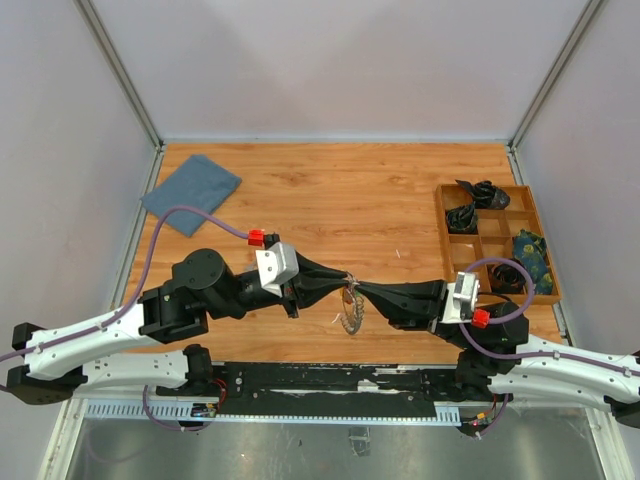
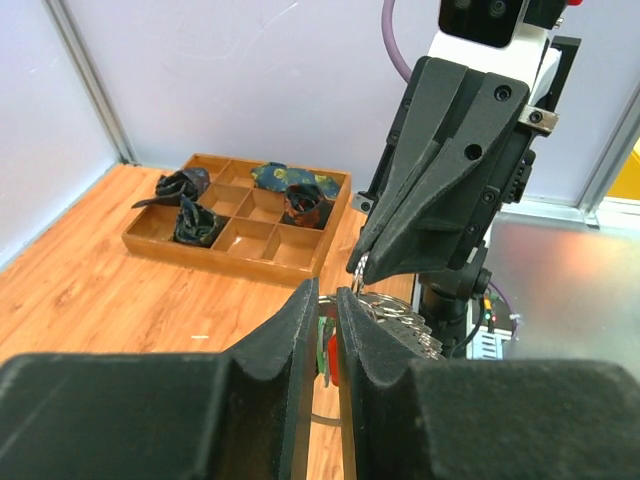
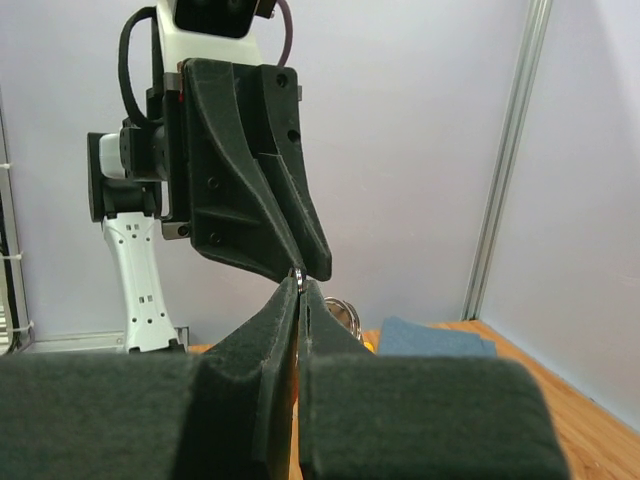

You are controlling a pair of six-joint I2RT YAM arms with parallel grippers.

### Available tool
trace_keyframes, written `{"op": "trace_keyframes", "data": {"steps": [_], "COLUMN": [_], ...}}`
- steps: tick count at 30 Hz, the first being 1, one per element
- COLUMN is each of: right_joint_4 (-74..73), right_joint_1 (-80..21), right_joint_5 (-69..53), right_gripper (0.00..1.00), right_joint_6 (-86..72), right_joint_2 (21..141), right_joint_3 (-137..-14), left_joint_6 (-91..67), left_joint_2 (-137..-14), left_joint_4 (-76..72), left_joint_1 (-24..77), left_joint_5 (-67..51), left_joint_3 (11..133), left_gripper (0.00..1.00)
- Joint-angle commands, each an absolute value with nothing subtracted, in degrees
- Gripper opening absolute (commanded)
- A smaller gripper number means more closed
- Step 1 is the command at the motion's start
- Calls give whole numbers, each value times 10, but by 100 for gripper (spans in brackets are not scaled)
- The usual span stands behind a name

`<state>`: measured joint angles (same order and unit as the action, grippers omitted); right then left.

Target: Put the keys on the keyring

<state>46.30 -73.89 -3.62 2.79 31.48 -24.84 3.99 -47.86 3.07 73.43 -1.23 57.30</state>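
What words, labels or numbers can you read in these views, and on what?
None can be read.
The keyring, wooden tray and blue cloth show no print.
The coloured tags glimpsed between the jaws in the left wrist view are too hidden to show any marking.

keyring (image 1: 350, 310): thin wire ring with a dense fringe of small silver keys (image 2: 398, 318). It hangs well left of the tray (image 1: 440, 232), about level with the tray's near end. The top of the wire is pinched in the right gripper (image 3: 298, 288) tips, jaws closed on it, and the fringe fans downward. Green tag (image 2: 325, 345) and red key head (image 2: 333, 370) show in the narrow gap of the left gripper (image 2: 328, 300); can't tell if they're gripped. Yellow tag (image 3: 368, 345) sits at the ring's lower side.
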Motion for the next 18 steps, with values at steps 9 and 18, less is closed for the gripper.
{"op": "trace_keyframes", "data": {"steps": [9, 18], "right_joint_4": [461, 444], "right_joint_1": [-744, -744], "right_joint_5": [-56, -48], "right_gripper": [1, 1], "right_joint_6": [49, 59], "right_joint_2": [305, 290], "right_joint_3": [-270, -271], "left_joint_6": [42, 38], "left_joint_2": [-502, -484], "left_joint_4": [14, 24], "left_joint_1": [739, 739], "left_joint_5": [-67, -20], "left_joint_3": [590, 590], "left_gripper": [19, 20]}}
